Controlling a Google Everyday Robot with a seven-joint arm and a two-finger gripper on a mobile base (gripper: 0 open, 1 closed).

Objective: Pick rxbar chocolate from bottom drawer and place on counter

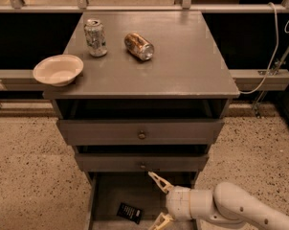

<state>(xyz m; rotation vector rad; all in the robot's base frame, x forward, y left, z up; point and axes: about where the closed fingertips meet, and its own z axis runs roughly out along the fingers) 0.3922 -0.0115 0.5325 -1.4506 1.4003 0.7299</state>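
Camera view: splayed jaws near rxbar chocolate (129,212)

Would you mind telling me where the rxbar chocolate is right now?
The rxbar chocolate lies flat on the floor of the open bottom drawer, left of centre at the camera view's bottom edge, just left of the open gripper.

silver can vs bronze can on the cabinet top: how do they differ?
Pose: the silver drink can stands upright; the bronze drink can lies on its side.
Colour: the silver can is pale grey; the bronze can is coppery brown.
Place: the silver can is nearer the white bowl; the bronze can lies right of it.
Both rest on the grey wooden counter.
The end effector is open, above the bottom drawer, right of the black-wrapped rxbar chocolate.
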